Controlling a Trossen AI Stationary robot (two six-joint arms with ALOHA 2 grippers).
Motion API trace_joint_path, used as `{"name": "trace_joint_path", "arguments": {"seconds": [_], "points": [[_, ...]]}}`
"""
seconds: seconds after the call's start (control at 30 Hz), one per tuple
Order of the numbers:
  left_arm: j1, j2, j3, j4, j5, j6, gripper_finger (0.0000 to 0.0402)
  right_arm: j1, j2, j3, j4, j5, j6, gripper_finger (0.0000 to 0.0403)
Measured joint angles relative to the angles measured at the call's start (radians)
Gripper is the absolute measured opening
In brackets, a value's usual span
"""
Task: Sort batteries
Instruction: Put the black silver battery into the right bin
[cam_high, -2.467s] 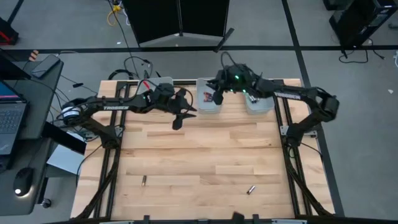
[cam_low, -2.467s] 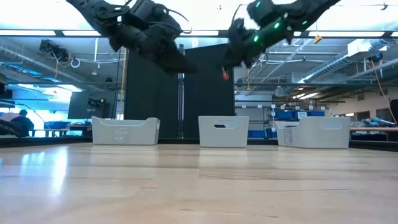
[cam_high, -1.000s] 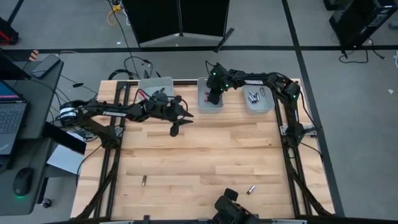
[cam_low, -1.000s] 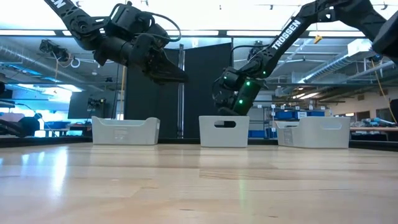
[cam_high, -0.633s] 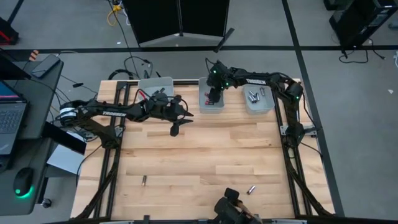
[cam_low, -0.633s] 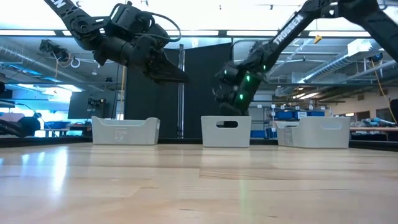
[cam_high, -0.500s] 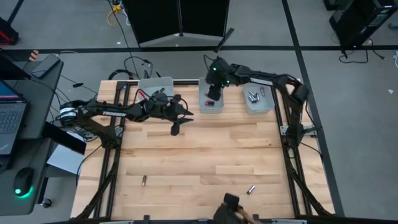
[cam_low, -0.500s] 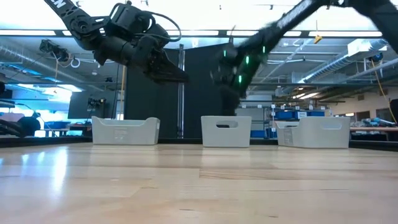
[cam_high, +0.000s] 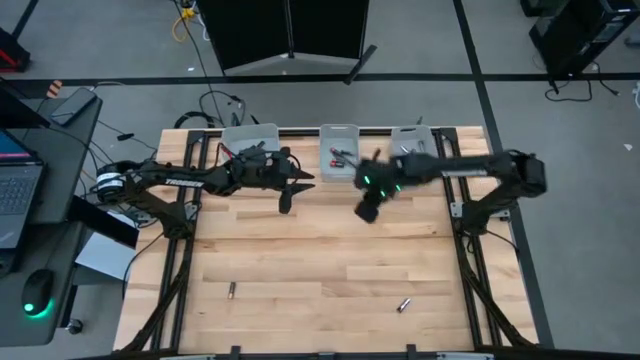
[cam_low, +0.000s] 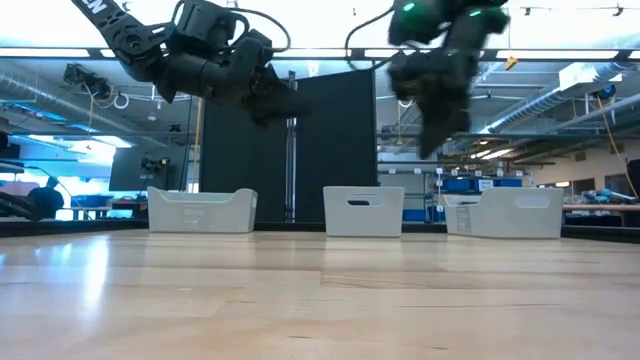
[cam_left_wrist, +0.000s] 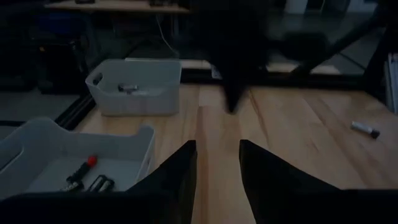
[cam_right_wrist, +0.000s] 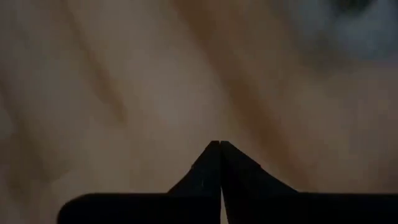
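Even overhead light on the table (cam_high: 320, 250); ceiling strips glare low; right gripper (cam_low: 435, 95) motion-blurred; left wrist view dim.

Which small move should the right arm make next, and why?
Probably swing the right gripper, shut and holding nothing, toward the near-edge battery and open. It hangs in front of the middle bin, where batteries already lie; two still lie loose on the table.

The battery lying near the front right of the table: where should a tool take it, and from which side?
Take the battery across the middle of its barrel, coming straight down from above. It lies flat and slightly diagonal on bare wood with nothing beside it, so the fingers should probably close across its short width, turned square to its long axis. The right tool is nearer.
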Motion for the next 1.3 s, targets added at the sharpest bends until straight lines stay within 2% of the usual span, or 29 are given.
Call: {"name": "trace_joint_path", "arguments": {"seconds": [0.07, 0.17, 0.33, 0.5, 0.67, 0.8, 1.03, 1.3], "points": [[0.0, 0.0, 0.0, 0.009, 0.0, -0.013, 0.0129, 0.081, -0.054, -0.07, 0.0, 0.0, 0.168, 0.0016], [0.0, 0.0, 0.0, -0.005, 0.0, -0.013, 0.0129, 0.223, -0.124, -0.157, -0.001, -0.008, 0.368, 0.0046], [0.0, 0.0, 0.0, 0.002, 0.0, 0.052, 0.0129, 0.493, -0.191, -0.23, 0.003, -0.022, 0.48, 0.0097], [0.001, 0.0, 0.0, 0.011, -0.053, 0.089, 0.0129, 0.681, -0.166, -0.251, 0.025, -0.003, 0.4, 0.0138], [0.004, 0.0, 0.0, 0.05, -0.16, 0.094, 0.0129, 0.768, -0.084, -0.252, 0.142, -0.041, 0.298, 0.0168], [0.005, 0.0, 0.0, 0.038, -0.169, 0.113, 0.0129, 0.818, -0.003, -0.249, 0.229, -0.057, 0.253, 0.0181], [0.005, 0.01, 0.0, 0.007, -0.171, 0.116, 0.0129, 0.902, 0.112, -0.188, 0.179, -0.117, 0.218, 0.0189], [0.005, 0.01, 0.0, -0.031, -0.172, 0.086, 0.0129, 0.993, 0.2, -0.128, 0.034, -0.104, 0.092, 0.0186]]}}
